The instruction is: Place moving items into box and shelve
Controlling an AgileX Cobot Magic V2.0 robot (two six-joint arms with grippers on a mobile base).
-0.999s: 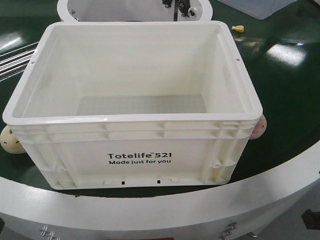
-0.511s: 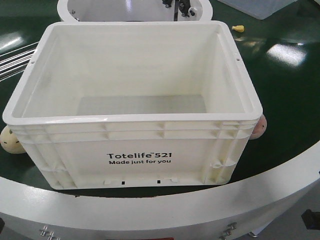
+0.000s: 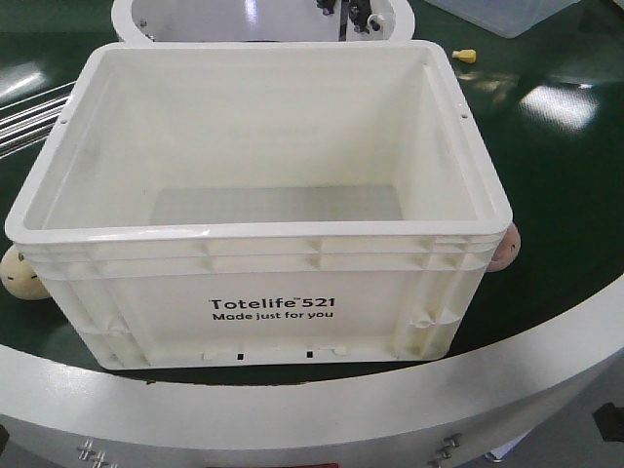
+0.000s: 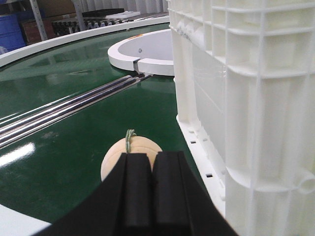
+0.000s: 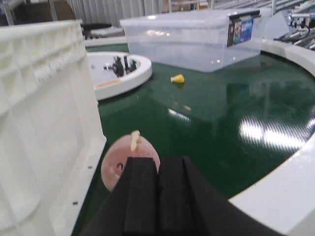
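On the round green table (image 3: 556, 175) sits the big white box (image 3: 263, 292), open side up, with its print facing the front camera. Way behind it on the right there's a clear bin (image 5: 192, 39).

The left gripper (image 4: 151, 156) has its two black fingers pressed flat together, gripping nothing. The tan lump (image 4: 115, 158) lies on the green just past the tips, dead ahead, with the box wall close on its right.

Same deal for the right gripper (image 5: 158, 161): fingers closed tight on each other, holding nothing. The pink lump (image 5: 117, 160) is straight in front of it, box wall to its left.

So both lumps are outside the box, down by its near corners. The fingers cover the near bottom of each lump, so I can't tell if the tips actually touch them. From the front, the box hides only part of each lump and the rest pokes out at the sides. A tiny yellow peg (image 5: 177, 78) lies just in front of the bin.
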